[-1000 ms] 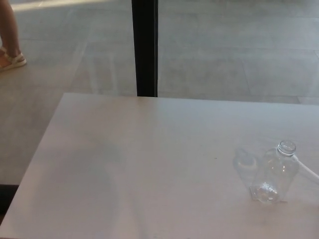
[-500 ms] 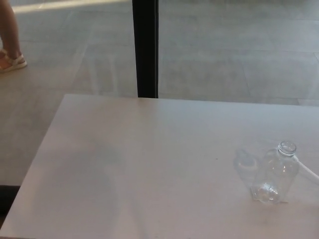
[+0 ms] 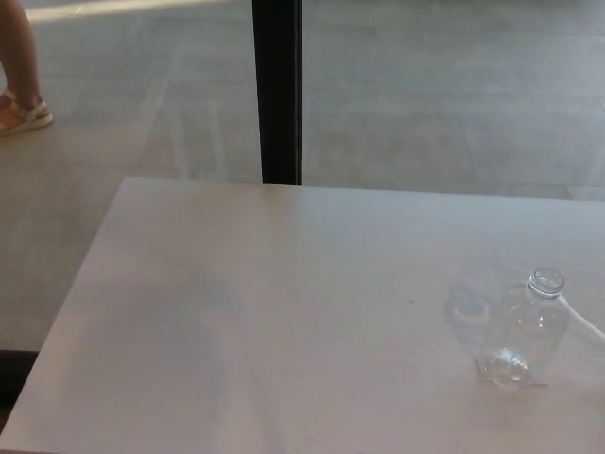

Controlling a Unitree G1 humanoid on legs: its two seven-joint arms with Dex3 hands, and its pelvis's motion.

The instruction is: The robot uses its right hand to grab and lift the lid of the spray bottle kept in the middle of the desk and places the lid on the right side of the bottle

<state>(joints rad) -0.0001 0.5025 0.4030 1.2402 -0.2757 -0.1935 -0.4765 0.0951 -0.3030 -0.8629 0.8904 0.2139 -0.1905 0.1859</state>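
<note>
In the head view, neither hand shows, so the fingers' state cannot be told. A clear plastic bottle (image 3: 525, 331) stands upright at the near right of the pale surface (image 3: 284, 312), neck open, looking empty. A thin white tube (image 3: 581, 322) lies touching its right side. A person's sandalled foot (image 3: 24, 112) shows far left.

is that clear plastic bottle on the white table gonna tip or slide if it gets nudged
Likely, yes. The clear plastic bottle looks empty, so probably light and easily shoved. It stands upright on a narrow base, so a push near its open neck may topple it. The smooth white table would let it slide.
</note>
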